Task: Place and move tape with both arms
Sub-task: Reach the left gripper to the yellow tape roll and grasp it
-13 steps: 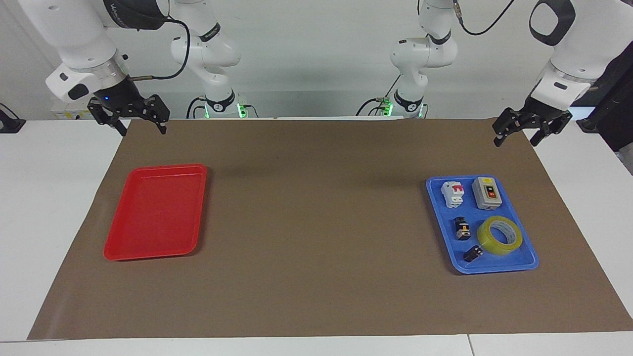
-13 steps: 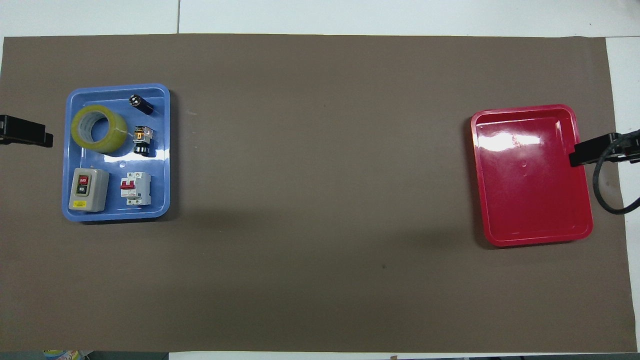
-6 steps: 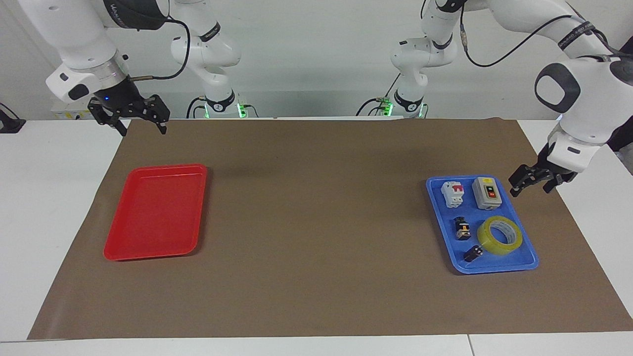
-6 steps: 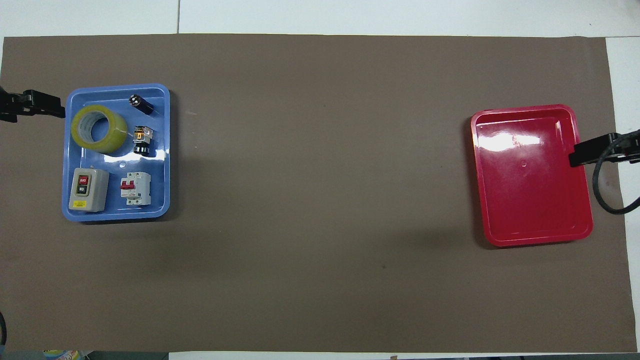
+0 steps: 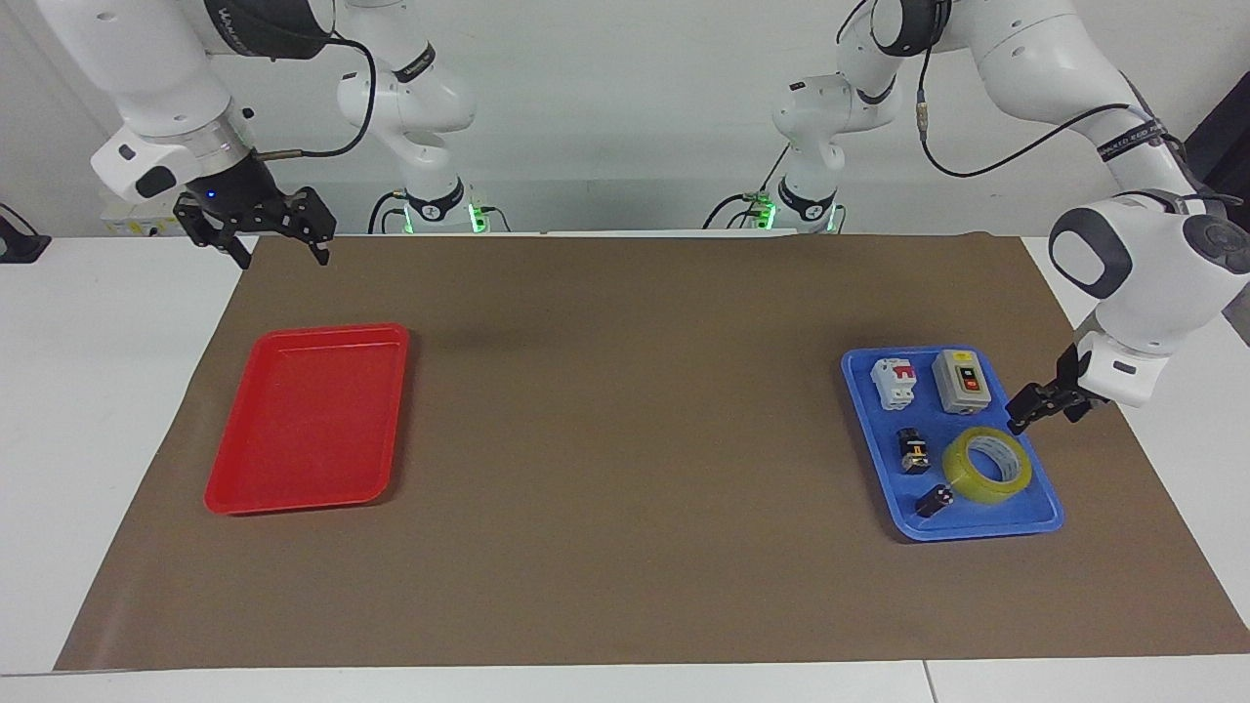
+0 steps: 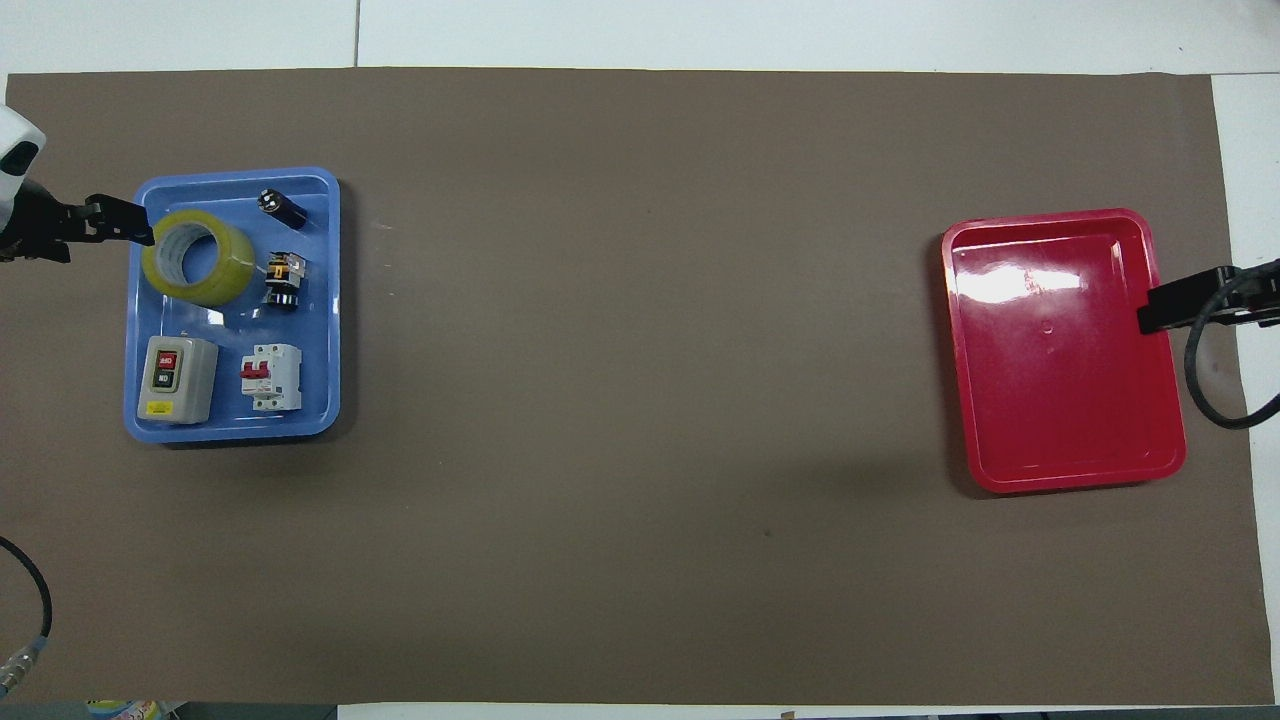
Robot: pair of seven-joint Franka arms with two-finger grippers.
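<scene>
The tape (image 5: 987, 465) is seen lying flat at the lower right of the facing view, in a blue tray (image 5: 1035, 525), beside two small black parts (image 5: 914, 454) and below a grey switch box (image 5: 962, 381) and a white breaker (image 5: 895, 382). The left gripper (image 5: 1039, 405) is held just above the tray's edge beside the tape, apart from it, jaws spread wide and empty. The right gripper (image 5: 276, 246) is held at the upper left, above a red tray (image 5: 234, 503), jaws likewise wide; that arm is waiting. The table (image 5: 107, 391) is white and covered by a brown mat (image 5: 625, 488). A pale wall (image 5: 625, 117) is seen at the top.
</scene>
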